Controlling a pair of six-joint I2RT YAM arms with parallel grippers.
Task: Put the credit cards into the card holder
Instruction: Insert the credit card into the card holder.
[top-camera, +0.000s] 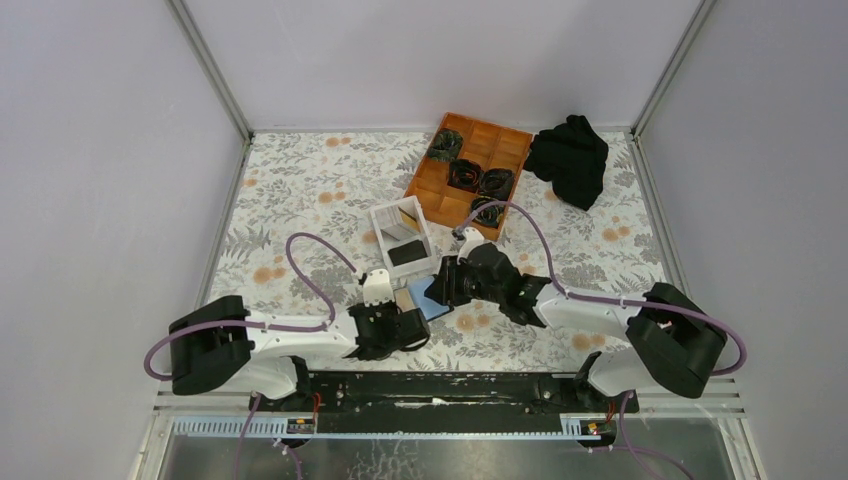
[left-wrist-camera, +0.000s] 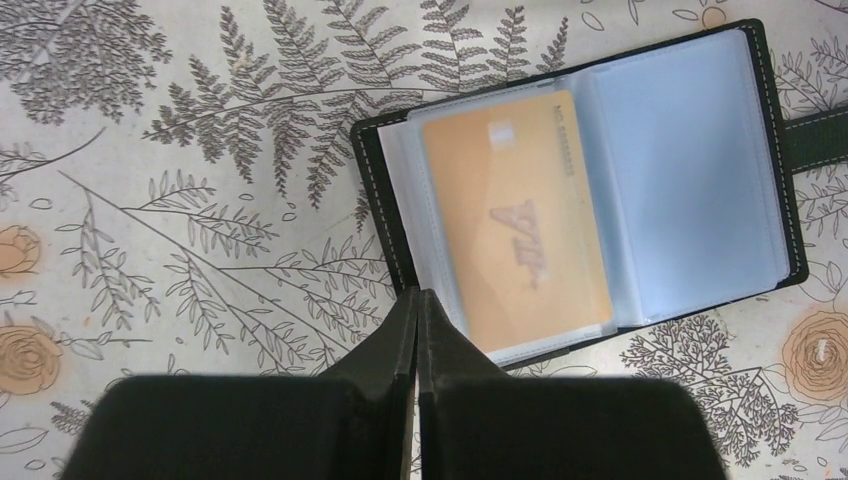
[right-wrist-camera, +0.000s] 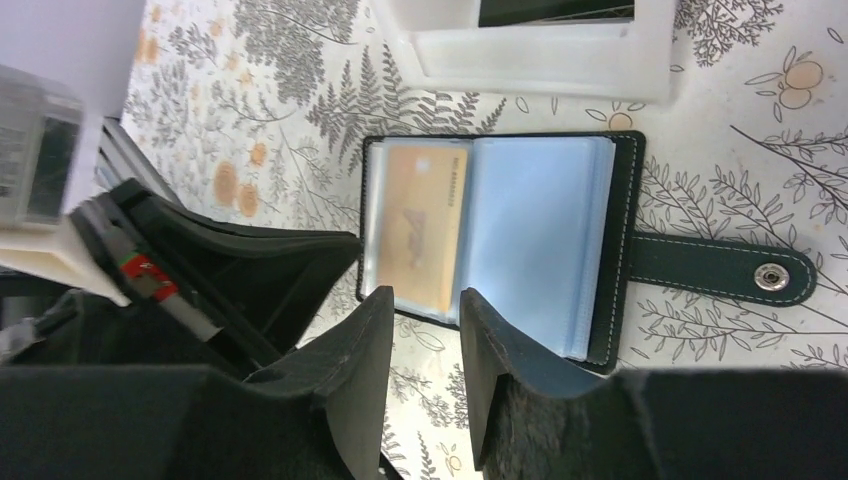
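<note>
card holder (top-camera: 428, 298): lies open and flat on the flowered table (top-camera: 300, 200), toward its 6 o'clock edge; strap tab (right-wrist-camera: 720, 268) is stretched out flat, snap showing
orange-tan card (left-wrist-camera: 515, 220): inside a clear sleeve on the page away from the strap
strap-side page: light blue; a card or bare plastic, cannot tell
left gripper (left-wrist-camera: 416, 300): fingers pressed together with nothing between them; tips at the holder's edge beside the orange-tan card, contact cannot be told; at the holder's 7 o'clock in the top view
right gripper (right-wrist-camera: 427, 300): fingers parted by a narrow gap, empty; at the holder's 2 o'clock
white box (top-camera: 380, 232): 11 o'clock of the holder, near but apart
orange tray (top-camera: 437, 186): 1 o'clock, beyond the box; dark bundles in several compartments
black cloth (top-camera: 570, 158): 2 o'clock of the tray, just beside it
</note>
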